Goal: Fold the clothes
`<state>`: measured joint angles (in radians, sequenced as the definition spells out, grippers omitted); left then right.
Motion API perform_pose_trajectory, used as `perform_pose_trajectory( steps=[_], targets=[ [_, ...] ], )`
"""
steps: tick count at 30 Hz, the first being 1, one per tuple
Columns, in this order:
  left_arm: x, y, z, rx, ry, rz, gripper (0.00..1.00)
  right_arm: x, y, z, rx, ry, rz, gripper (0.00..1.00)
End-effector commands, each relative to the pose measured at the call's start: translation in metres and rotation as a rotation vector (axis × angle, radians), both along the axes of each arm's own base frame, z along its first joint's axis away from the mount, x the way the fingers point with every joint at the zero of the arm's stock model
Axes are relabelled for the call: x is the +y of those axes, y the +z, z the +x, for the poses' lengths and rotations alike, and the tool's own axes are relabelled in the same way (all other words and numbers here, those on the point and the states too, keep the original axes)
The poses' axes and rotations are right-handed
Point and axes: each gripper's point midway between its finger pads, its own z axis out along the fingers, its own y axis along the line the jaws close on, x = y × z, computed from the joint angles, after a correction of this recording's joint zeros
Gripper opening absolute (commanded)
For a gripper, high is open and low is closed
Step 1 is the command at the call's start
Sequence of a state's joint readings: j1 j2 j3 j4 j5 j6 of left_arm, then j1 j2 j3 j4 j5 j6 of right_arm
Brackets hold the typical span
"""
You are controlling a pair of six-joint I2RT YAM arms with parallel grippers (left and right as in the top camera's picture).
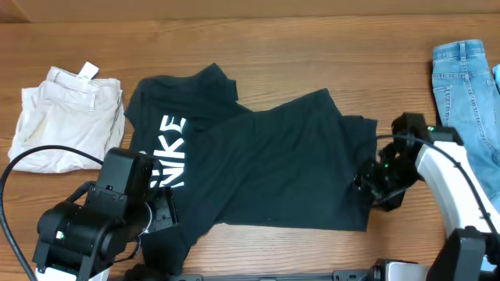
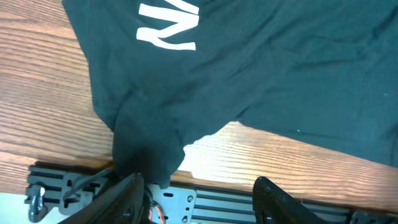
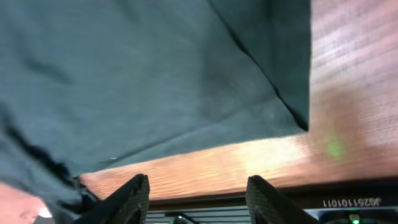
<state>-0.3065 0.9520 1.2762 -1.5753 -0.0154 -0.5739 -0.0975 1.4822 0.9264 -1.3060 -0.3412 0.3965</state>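
Observation:
The clothes are a dark navy-black T-shirt (image 1: 266, 164) lying partly folded and rumpled across the middle of the wooden table, with white NIKE lettering (image 1: 173, 152) on its left part. My left gripper (image 1: 160, 211) is at the shirt's near left corner. In the left wrist view this gripper (image 2: 199, 193) is open, and a flap of the shirt (image 2: 146, 155) droops over the table's front edge just ahead of its left finger (image 2: 124, 199). My right gripper (image 1: 371, 183) is at the shirt's right hem. In the right wrist view it (image 3: 198, 186) stands open over bare wood, with the shirt (image 3: 137, 81) just beyond.
Beige folded shorts (image 1: 66, 117) with a white tag lie at the left. Light blue jeans (image 1: 469, 86) lie at the far right edge. A metal rail (image 2: 236, 202) runs below the table's front edge.

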Motion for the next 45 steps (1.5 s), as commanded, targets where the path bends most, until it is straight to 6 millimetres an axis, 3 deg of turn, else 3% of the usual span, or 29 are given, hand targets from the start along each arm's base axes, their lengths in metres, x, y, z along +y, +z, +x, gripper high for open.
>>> perform_pose_trajectory(
  steps=[1, 5, 8, 13, 15, 18, 21, 25, 28, 32, 37, 45],
  targets=[
    [-0.002, 0.003, 0.000, -0.010, 0.017, -0.023, 0.61, 0.006, -0.028, -0.023, 0.085, -0.109, 0.005, 0.50],
    [-0.002, 0.004, 0.003, -0.021, 0.017, -0.025, 0.64, 0.007, -0.062, -0.031, 0.072, -0.178, -0.008, 0.43],
    [-0.003, 0.005, 0.004, -0.027, 0.017, -0.027, 0.64, 0.007, -0.074, -0.032, 0.051, -0.194, -0.013, 0.38],
    [-0.003, 0.005, 0.004, -0.027, 0.017, -0.027, 0.64, 0.005, -0.078, -0.019, -0.012, -0.195, -0.020, 0.21],
    [-0.003, 0.005, 0.004, -0.027, 0.017, -0.027, 0.64, 0.005, -0.078, -0.020, -0.008, -0.194, -0.020, 0.07],
    [-0.003, 0.005, 0.004, -0.027, 0.017, -0.027, 0.64, 0.006, -0.071, -0.031, 0.043, -0.161, -0.013, 0.04],
    [-0.004, 0.006, 0.007, -0.040, 0.017, -0.030, 0.66, 0.005, -0.050, -0.025, 0.008, -0.088, 0.000, 0.04],
    [-0.010, 0.002, 0.004, -0.014, 0.003, -0.065, 0.65, 0.002, 0.001, 0.009, -0.199, -0.065, -0.009, 0.04],
    [-0.017, -0.019, -0.007, 0.079, 0.035, -0.107, 0.66, -0.002, 0.054, 0.045, -0.455, -0.045, -0.026, 0.04],
    [-0.030, -0.055, -0.015, 0.187, 0.055, -0.170, 0.62, -0.004, 0.110, 0.072, -0.682, -0.044, -0.040, 0.04],
    [-0.054, -0.107, -0.019, 0.243, -0.062, -0.243, 0.61, 0.010, 0.135, 0.085, -0.776, -0.026, 0.054, 0.04],
    [-0.078, -0.150, -0.023, 0.216, -0.226, -0.205, 0.69, 0.035, 0.183, 0.108, -0.933, -0.036, 0.248, 0.04]
  ],
)
